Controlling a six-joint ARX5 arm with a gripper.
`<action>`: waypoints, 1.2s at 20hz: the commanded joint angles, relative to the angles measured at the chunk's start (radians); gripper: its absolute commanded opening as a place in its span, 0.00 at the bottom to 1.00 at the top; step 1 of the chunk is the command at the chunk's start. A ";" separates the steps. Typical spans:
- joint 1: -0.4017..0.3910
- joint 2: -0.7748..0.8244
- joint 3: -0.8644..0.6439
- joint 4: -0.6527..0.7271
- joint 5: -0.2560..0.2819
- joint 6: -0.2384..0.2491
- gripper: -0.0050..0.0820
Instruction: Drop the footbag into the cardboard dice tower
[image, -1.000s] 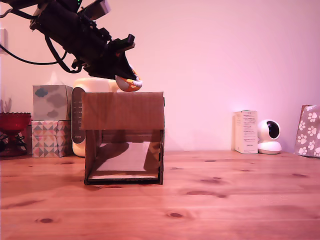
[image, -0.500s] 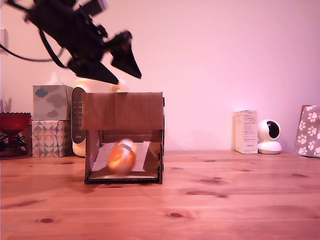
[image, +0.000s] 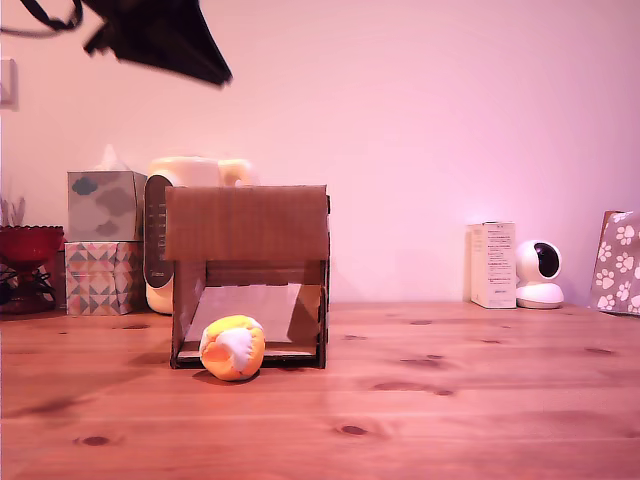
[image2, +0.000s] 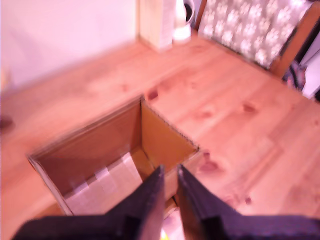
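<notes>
- On the wooden table (image: 480, 400), the ball (image: 232, 347) sits at the mouth of the cardboard box (image: 247, 222), just in front of the lower opening, toward the exterior view's left.
- High above, the gripper (image2: 169, 176) hangs over the box's open top, blurred.
- Its fingers (image2: 150, 192) are nearly closed with a narrow gap, holding nothing.
- Tissue boxes (image: 103, 240) stand behind, near the wall.
</notes>
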 joint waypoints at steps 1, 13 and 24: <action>-0.003 -0.074 -0.093 0.034 0.002 0.006 0.03; -0.003 -0.401 -0.613 0.277 0.001 -0.112 0.03; -0.003 -0.452 -0.803 0.276 0.000 -0.174 0.03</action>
